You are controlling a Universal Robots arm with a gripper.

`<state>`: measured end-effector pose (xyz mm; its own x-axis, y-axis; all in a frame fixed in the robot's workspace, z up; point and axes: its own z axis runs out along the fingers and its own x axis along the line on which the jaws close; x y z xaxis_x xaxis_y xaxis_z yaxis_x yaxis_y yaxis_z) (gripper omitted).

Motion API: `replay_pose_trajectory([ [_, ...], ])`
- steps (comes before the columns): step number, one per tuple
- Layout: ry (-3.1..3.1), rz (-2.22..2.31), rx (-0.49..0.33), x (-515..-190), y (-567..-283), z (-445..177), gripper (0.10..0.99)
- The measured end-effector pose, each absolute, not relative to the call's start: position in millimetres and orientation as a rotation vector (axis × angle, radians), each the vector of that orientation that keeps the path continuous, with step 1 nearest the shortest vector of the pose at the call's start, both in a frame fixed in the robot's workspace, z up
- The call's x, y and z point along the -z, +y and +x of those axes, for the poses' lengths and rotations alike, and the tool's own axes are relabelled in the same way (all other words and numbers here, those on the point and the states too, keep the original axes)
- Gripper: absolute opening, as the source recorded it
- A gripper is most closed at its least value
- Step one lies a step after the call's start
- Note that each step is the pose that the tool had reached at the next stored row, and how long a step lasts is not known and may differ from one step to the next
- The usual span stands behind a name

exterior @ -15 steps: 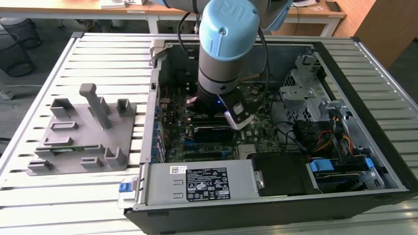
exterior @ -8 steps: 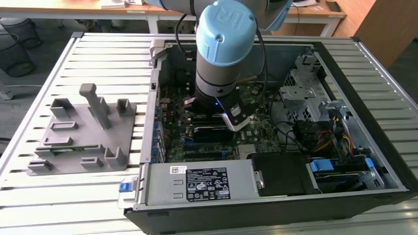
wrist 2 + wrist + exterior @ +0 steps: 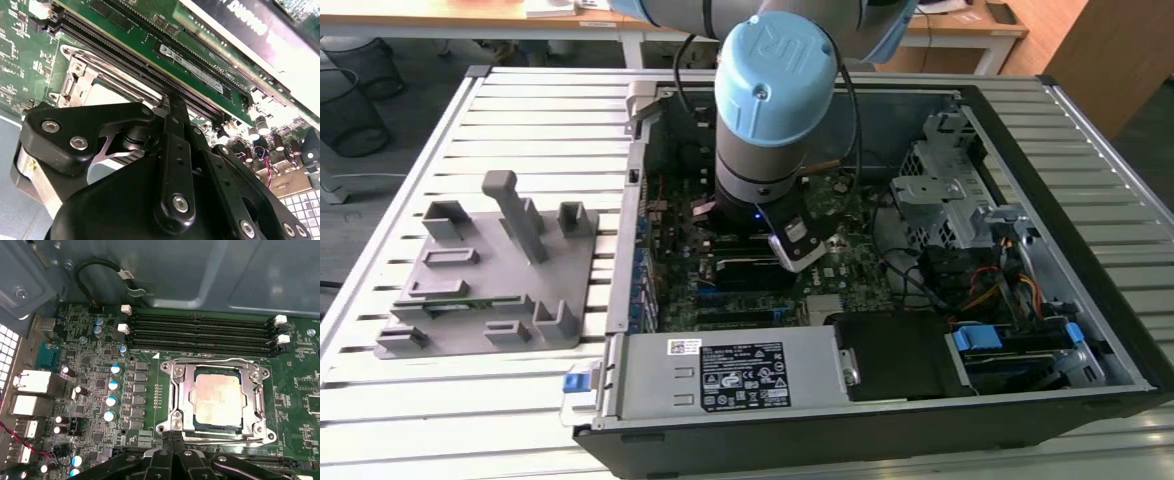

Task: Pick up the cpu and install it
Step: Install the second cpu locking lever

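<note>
First wrist view has the cpu lying flat in the motherboard socket, just ahead of the hand, whose fingers are together and seemingly empty. Good practice: confirm it sits level in the frame before pressing anything.

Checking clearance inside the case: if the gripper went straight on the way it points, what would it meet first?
Probably the edge of the silver metal socket frame holding the square silver-grey cpu, just ahead of the gripper in the first wrist view; depth is unclear.
</note>
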<state>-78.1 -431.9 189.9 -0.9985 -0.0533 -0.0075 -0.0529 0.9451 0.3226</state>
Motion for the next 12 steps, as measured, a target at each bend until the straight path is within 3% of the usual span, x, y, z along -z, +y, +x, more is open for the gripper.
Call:
replay_pose_trajectory([
  [12,-3.088,0.084,0.572,-187.4,-431.8,-81.8,0.106],
])
